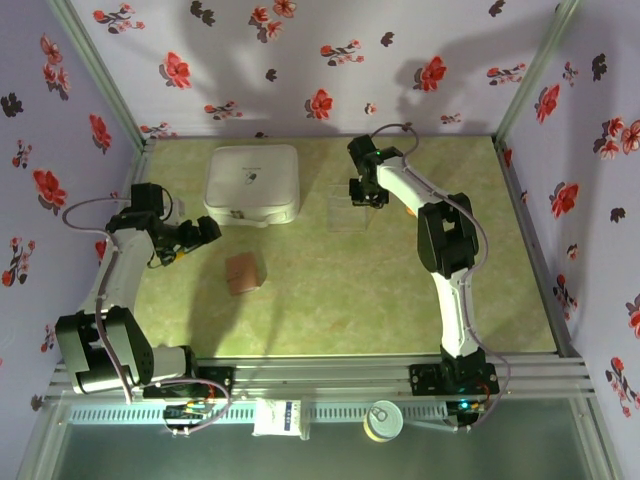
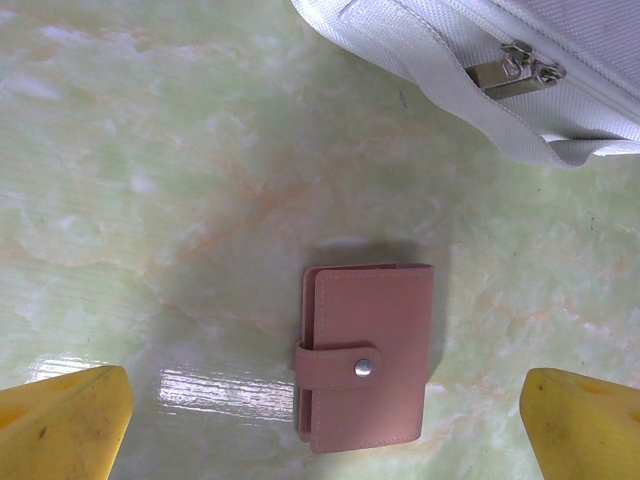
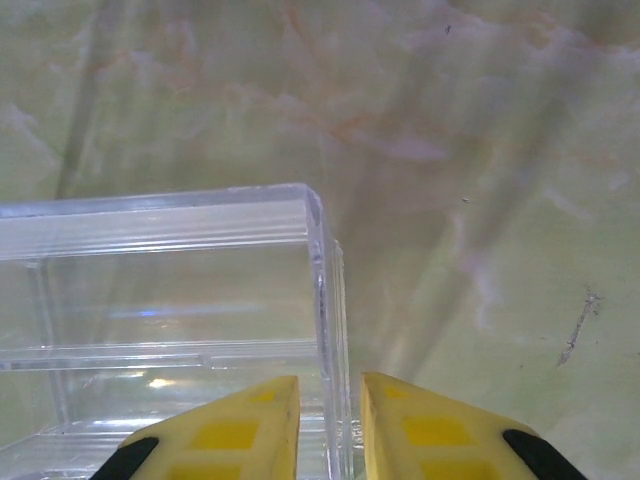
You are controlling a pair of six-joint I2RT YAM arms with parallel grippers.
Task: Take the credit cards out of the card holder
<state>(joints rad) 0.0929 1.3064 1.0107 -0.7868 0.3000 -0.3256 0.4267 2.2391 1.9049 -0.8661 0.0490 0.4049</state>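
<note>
The card holder [image 2: 368, 355] lies closed and snapped on the table [image 2: 150, 170], long axis pointing toward the white zip case [image 2: 420, 45] — bare surface on every side. The left gripper [image 1: 207, 234] gapes wide near it; the right gripper [image 3: 329, 425] is barely parted, straddling the clear box [image 3: 160, 225] wall.

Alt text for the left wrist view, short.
A closed reddish-brown card holder, strap snapped shut, lies flat on the green marbled table between the yellow fingers of the open left pincer. The corner of a white zippered case shows at top right.
</note>
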